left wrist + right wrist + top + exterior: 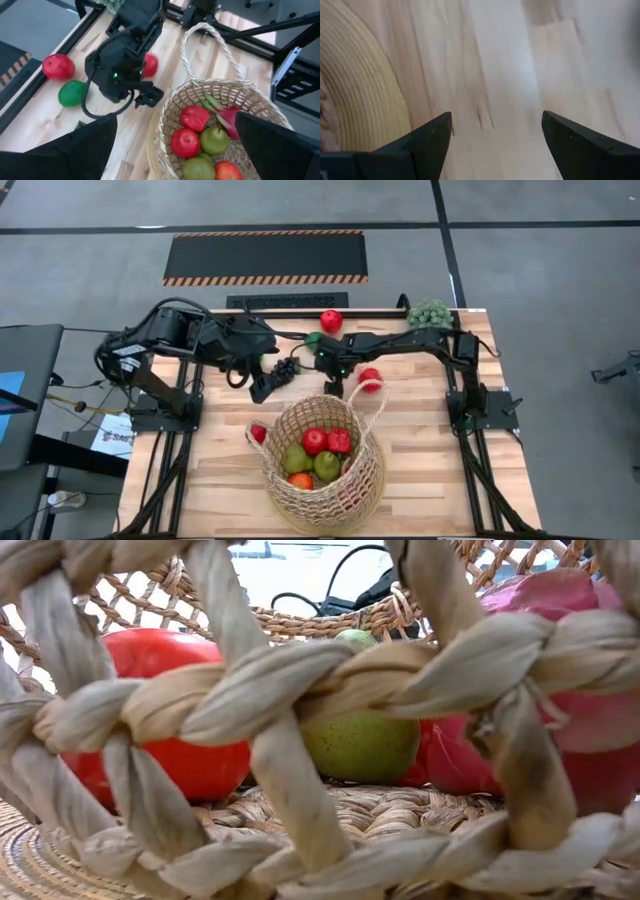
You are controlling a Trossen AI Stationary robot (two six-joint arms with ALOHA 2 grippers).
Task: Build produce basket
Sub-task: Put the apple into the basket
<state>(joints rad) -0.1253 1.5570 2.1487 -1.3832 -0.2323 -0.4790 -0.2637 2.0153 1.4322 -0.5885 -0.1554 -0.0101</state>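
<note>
The tan wicker basket (325, 470) stands on the table's near middle and holds several pieces of produce: red ones (185, 142), green pears (215, 140) and a pink dragon fruit (227, 117). Loose on the table lie a red apple (330, 320), a lime (312, 338), a dark grape bunch (286, 367), a red fruit (370, 377) by the basket's handle and another (258, 433) left of the basket. My right gripper (495, 140) hangs open, low over bare wood just beyond the basket's far rim. My left gripper (265, 387) is open, higher, to the basket's far left.
A pale green grape bunch (430, 312) sits at the table's far right corner. The basket's loop handle (200, 45) stands up on its far side, close to my right arm. Bare wood lies to the basket's right (440, 470) and left (200, 480).
</note>
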